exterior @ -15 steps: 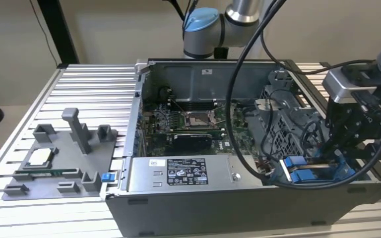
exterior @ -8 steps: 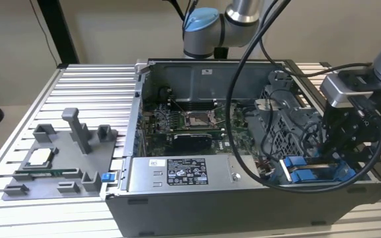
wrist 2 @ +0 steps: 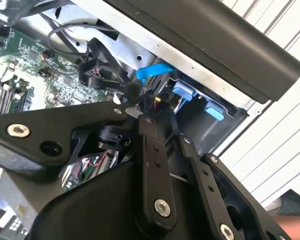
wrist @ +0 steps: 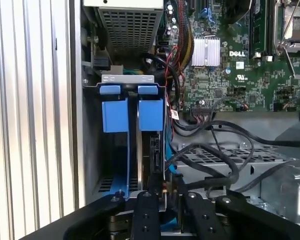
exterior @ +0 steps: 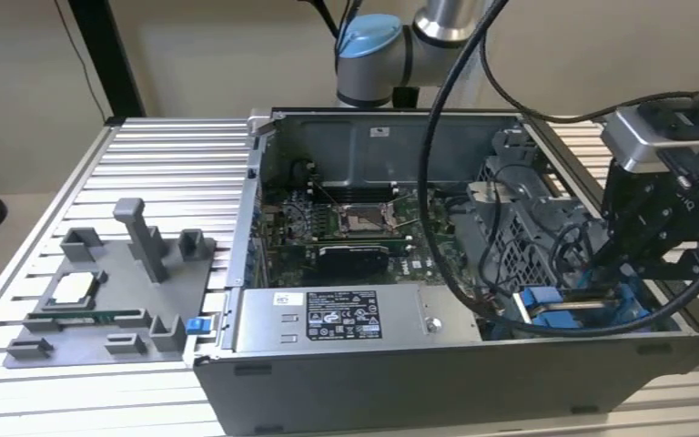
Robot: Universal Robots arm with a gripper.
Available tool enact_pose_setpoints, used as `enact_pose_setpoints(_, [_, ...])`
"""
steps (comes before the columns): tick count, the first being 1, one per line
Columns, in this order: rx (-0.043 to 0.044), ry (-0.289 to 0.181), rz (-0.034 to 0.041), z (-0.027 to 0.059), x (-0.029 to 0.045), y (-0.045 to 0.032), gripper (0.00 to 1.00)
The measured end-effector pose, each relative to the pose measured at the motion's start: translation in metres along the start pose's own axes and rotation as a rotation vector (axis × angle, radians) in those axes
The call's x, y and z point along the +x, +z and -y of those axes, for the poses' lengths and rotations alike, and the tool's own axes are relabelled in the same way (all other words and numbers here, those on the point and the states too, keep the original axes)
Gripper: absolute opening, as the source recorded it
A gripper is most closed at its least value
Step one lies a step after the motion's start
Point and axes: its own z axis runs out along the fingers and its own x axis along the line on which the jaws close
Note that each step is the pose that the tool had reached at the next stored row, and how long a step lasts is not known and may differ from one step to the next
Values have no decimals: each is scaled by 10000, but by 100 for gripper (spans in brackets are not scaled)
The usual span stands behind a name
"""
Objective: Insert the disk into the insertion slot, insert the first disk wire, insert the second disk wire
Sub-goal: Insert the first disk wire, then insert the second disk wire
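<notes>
Disk (wrist: pixel 153 150): in slot, on edge.
Gripper (exterior: pixel 623 269): exterior view's lower right, close to it; grip you cannot tell.
Handling: likely stiff, heavyish, shock-sensitive; hold the blue frame (wrist: pixel 151 117).

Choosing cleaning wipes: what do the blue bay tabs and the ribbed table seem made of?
The blue tabs look like moulded plastic: uniform bright colour, matte, rounded edges. The table looks like bare aluminium: pale silvery ribs with a dull sheen. Looks alone leave both open.
</notes>
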Motion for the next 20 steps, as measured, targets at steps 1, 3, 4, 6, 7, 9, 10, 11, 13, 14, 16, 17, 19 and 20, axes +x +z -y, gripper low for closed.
enact_pose_setpoints(1, [0,1,15,-1,-3,-33,100])
enact_pose_setpoints(3, [-1,0,40,-2,-9,-93,100])
enact_pose_setpoints(4, [-1,0,41,-4,-14,-138,100])
enact_pose_setpoints(6, [-2,0,58,-5,-22,-218,100])
enact_pose_setpoints(7, [-2,0,65,-6,-25,-254,100])
enact_pose_setpoints(9, [-2,-1,87,-8,-33,-327,100])
enact_pose_setpoints(10, [-3,-1,98,-8,-36,-360,100])
enact_pose_setpoints(11, [-4,-1,108,-9,-39,-384,100])
enact_pose_setpoints(13, [-4,-1,116,-9,-39,-390,100])
enact_pose_setpoints(14, [-3,-1,116,-9,-39,-390,100])
enact_pose_setpoints(16, [-4,-1,115,-9,-40,-391,100])
enact_pose_setpoints(17, [-4,-2,113,-7,-42,-392,100])
enact_pose_setpoints(19, [-4,-1,111,2,-52,-392,100])
enact_pose_setpoints(20, [-4,0,114,7,-61,-390,100])
